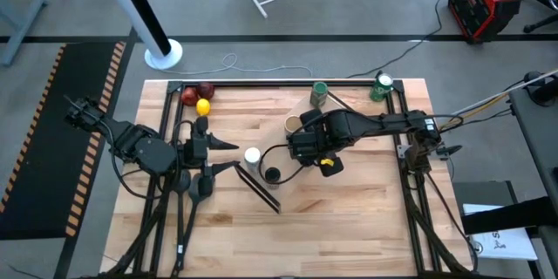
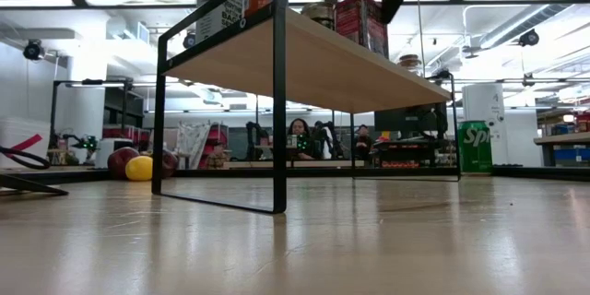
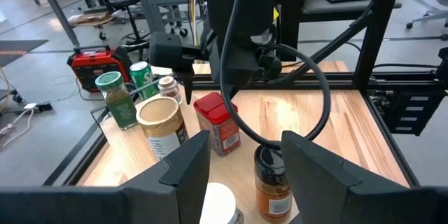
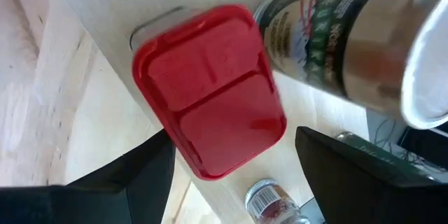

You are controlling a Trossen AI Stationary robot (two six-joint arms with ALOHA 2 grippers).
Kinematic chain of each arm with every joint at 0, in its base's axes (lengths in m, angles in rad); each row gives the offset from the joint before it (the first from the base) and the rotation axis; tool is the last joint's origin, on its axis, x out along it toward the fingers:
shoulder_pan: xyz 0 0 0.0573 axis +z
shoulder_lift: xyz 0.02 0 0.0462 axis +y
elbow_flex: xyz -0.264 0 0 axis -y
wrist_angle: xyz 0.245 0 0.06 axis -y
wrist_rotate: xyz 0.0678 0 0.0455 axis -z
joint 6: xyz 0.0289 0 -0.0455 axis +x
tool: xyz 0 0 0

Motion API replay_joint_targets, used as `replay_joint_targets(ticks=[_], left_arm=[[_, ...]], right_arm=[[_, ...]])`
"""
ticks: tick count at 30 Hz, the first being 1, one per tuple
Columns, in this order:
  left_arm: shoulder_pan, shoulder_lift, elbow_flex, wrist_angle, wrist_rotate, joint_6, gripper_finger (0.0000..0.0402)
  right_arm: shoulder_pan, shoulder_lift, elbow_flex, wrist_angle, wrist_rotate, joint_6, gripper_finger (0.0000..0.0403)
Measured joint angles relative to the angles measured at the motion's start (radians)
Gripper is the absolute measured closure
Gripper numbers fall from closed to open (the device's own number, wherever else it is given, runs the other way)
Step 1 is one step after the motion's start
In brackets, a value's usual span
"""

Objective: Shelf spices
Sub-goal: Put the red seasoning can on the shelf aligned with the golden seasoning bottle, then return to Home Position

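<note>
The shelf (image 2: 323,64) stands on the table, with the spices upright in two rows on its board. In the left wrist view I see the green-topped jar (image 3: 112,98), the tan-topped jar (image 3: 157,122), the small silvery-topped jar (image 3: 166,87), the red square-topped jar (image 3: 217,122), the black-topped jar (image 3: 269,175) and the white-topped jar (image 3: 220,203). My right gripper (image 4: 231,161) points down, open, just over the red top (image 4: 210,91), one finger on either side; I see no touch. My left gripper (image 3: 245,161) hovers open and empty off the shelf's near-left end, pointing along the rows.
A green can (image 1: 381,87) stands at the table's far right corner. Red and yellow fruit (image 1: 199,100) lie at the far left. A black frame (image 1: 405,153) runs round the table's edges. People sit in the room beyond the table (image 2: 300,134).
</note>
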Motion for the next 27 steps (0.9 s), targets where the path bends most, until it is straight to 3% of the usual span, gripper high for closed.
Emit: replay_joint_targets(ticks=[14,27], left_arm=[[0.000,0.000,0.000,-0.007,0.001,0.000,0.0237],[0.000,0.000,0.000,0.000,0.007,0.016,0.0237]], right_arm=[[0.003,-0.152,-0.132,-0.002,0.079,0.122,0.0131],[0.090,-0.321,-0.131,0.006,0.026,0.591,0.0167]])
